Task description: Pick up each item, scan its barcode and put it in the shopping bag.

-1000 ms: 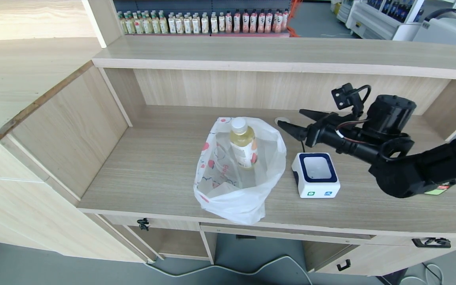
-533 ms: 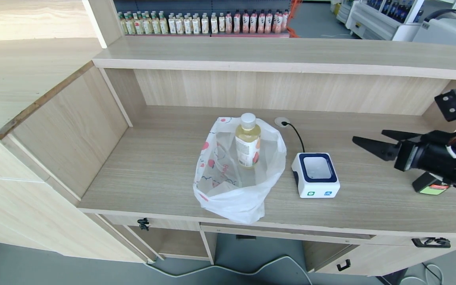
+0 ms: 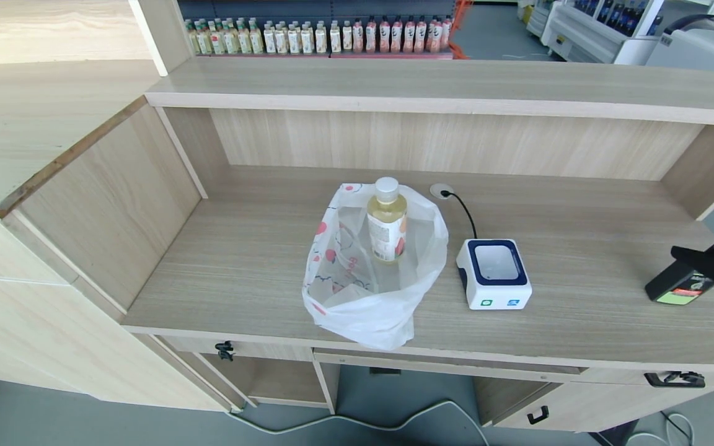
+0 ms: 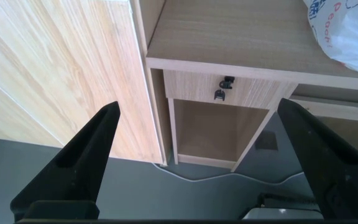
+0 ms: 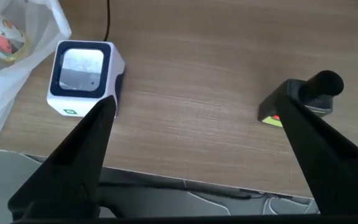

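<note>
One tea bottle (image 3: pixel 387 220) bagged; both grippers empty.

We judge the bottle, upright inside the thin, floppy shopping bag (image 3: pixel 357 310) just beside the barcode scanner (image 3: pixel 494 272), to be full, fairly heavy, rigid and smooth, and best gripped around its labelled mid-body. Left gripper (image 4: pixel 199 102) is spread wide, holding nothing, facing the counter's (image 3: pixel 258 260) lower cabinet. Right gripper (image 5: pixel 196 102) is likewise wide apart and empty, near a black labelled bottle (image 5: pixel 297 102).
</note>
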`<state>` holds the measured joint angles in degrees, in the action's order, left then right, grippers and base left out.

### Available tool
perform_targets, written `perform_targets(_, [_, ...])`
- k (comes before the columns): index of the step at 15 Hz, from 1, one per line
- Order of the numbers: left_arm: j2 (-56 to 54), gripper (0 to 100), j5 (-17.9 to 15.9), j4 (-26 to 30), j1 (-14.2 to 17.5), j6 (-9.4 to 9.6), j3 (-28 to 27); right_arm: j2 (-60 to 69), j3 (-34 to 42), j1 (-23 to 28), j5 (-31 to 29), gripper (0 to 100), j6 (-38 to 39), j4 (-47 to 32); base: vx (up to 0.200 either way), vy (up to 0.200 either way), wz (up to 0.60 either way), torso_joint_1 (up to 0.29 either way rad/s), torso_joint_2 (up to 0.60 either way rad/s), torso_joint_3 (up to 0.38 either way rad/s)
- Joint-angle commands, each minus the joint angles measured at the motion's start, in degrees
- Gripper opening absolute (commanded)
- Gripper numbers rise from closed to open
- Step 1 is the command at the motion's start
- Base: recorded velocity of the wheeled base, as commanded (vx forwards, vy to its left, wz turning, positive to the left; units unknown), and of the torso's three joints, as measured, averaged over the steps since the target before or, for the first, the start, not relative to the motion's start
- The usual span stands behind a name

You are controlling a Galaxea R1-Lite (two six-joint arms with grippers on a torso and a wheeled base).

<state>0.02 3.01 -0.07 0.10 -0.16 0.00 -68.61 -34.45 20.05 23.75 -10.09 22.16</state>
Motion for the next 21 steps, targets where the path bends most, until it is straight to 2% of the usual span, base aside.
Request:
perform_targets(1, [0.0,100,0.1,0.0,0.0,-0.02,0.0,0.8,0.9,2.3,0.0,100,-0.7,-0.1,0.000,0.000,0.00,0.000,0.00,0.000])
perform_targets(4, [0.0,100,0.1,0.0,0.0,-0.11,0.0,0.8,1.2,3.0,0.0,100,-1.2,-0.2,0.000,0.000,0.00,0.000,0.00,0.000])
perform_targets(10, [0.0,100,0.1,0.0,0.0,0.25,0.0,-0.5,1.9,4.6,-0.1,100,-5.1,-0.3,-0.200,-0.200,0.00,0.002,0.00,0.002])
perform_targets(13, [0.0,100,0.0,0.0,0.0,0.33,0.0,-3.8,1.3,9.0,-0.4,100,-11.2,-0.1,-0.200,-0.200,0.00,-0.001,0.00,0.002])
perform_targets(16, [0.0,100,0.0,0.0,0.0,0.33,0.0,-8.1,-2.0,9.6,-4.6,100,-11.7,0.2,-0.200,-0.200,0.00,0.002,0.00,0.001])
perform_targets(21, [0.0,100,0.0,0.0,0.0,-0.02,0.0,-14.4,-9.6,8.5,-4.5,100,-11.7,0.2,-0.200,-0.200,0.00,0.001,0.00,0.003])
